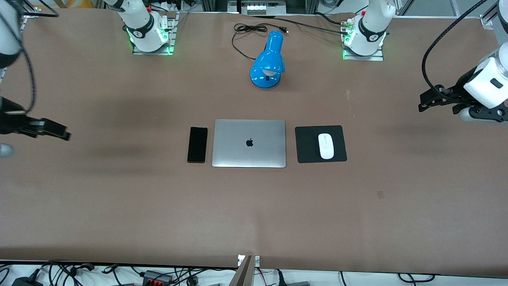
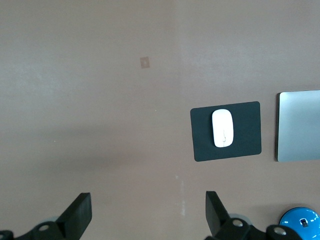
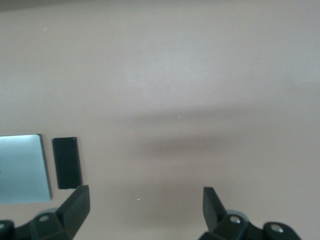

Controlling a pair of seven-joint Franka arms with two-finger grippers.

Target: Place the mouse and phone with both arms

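Observation:
The white mouse [image 1: 326, 145] lies on a black mouse pad [image 1: 307, 149] beside the closed silver laptop [image 1: 249, 143], toward the left arm's end; it also shows in the left wrist view [image 2: 222, 128]. The black phone [image 1: 197, 144] lies flat beside the laptop, toward the right arm's end, and shows in the right wrist view [image 3: 66, 162]. My left gripper [image 1: 424, 104] [image 2: 148, 212] is open and empty, up over bare table at its end. My right gripper [image 1: 63, 133] [image 3: 145, 207] is open and empty, over bare table at its own end.
A blue desk lamp [image 1: 268, 61] with a black cord stands farther from the front camera than the laptop, between the two arm bases. The brown table [image 1: 254, 214] stretches wide around the objects.

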